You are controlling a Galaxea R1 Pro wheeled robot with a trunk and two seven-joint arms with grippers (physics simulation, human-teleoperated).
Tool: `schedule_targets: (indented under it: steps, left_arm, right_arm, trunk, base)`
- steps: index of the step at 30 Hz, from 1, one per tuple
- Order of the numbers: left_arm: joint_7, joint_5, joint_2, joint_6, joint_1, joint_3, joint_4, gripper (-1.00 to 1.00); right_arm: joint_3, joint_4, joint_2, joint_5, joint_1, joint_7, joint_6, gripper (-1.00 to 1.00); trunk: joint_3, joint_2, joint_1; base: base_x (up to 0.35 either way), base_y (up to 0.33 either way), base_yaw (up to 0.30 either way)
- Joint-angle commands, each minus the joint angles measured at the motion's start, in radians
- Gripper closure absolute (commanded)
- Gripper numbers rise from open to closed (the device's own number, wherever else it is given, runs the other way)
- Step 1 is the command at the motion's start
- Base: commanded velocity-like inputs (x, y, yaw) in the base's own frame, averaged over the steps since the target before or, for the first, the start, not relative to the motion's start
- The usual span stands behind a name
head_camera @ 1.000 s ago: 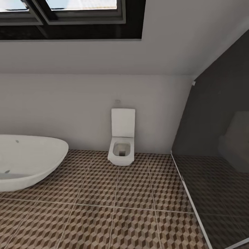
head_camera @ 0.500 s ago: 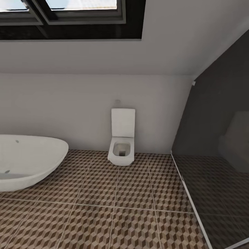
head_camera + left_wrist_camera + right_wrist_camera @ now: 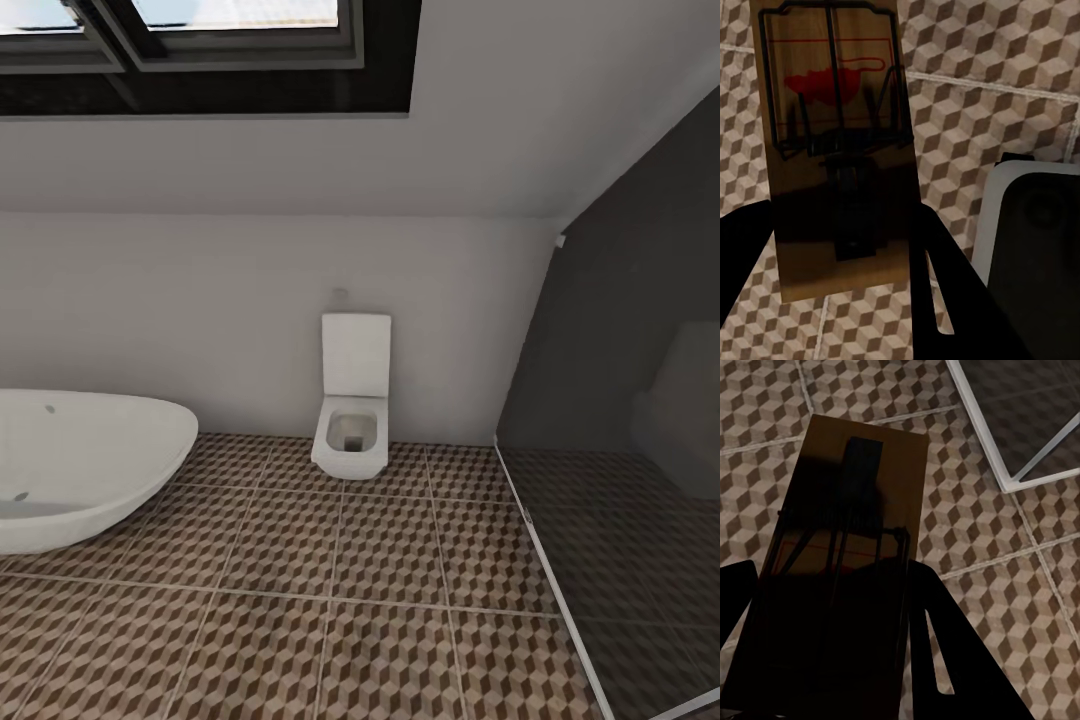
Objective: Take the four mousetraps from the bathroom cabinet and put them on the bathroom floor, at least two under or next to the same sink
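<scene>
Each arm carries one mousetrap flat between its dark fingers, held out over the bathroom floor (image 3: 300, 590) rather than set on it, which suits a robot on its way to a drop point with both loads secured. In the left wrist view the left gripper (image 3: 844, 255) has its jaws clamped on the sides of the left mousetrap (image 3: 832, 142): a tan wooden board with a dark wire frame, a central bar and a red spot near its far end, dim, with a dark shadow across its near half. Beside it below lies a white-rimmed dark object (image 3: 1031, 247), possibly part of the robot's own base, though the view is too close to tell. The right gripper (image 3: 825, 660) is likewise clamped on the right mousetrap (image 3: 847, 547), which sits in shadow, so only its brown board, wire frame and a faint red outline show. A white-edged dark glass panel (image 3: 1020, 412) rises from the tiles nearby. The head view takes in a white toilet (image 3: 352, 400) against the pale wall and a white bathtub (image 3: 80, 465).
</scene>
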State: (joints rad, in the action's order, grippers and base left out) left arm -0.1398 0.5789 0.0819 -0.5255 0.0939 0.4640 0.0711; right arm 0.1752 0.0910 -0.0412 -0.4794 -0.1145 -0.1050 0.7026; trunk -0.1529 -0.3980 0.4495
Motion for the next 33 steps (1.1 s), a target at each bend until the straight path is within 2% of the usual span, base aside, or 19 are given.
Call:
schedule_targets:
  steps: [1,33]
  left_arm:
    - [-0.006,-0.002,-0.001,-0.004,0.001,0.007,0.003,1.0]
    - [-0.006,-0.002,-0.001,-0.003,0.001,0.007,0.003,1.0]
  right_arm:
    - [0.009,0.001,0.0,-0.002,-0.001,-0.009,0.002,1.0]
    - [0.009,0.001,0.0,-0.002,-0.001,-0.009,0.002,1.0]
  trunk:
    - [-0.002,-0.002,0.001]
    - [-0.002,-0.002,0.001]
  base:
    - [0.0,0.0,0.0]
    - [0.0,0.0,0.0]
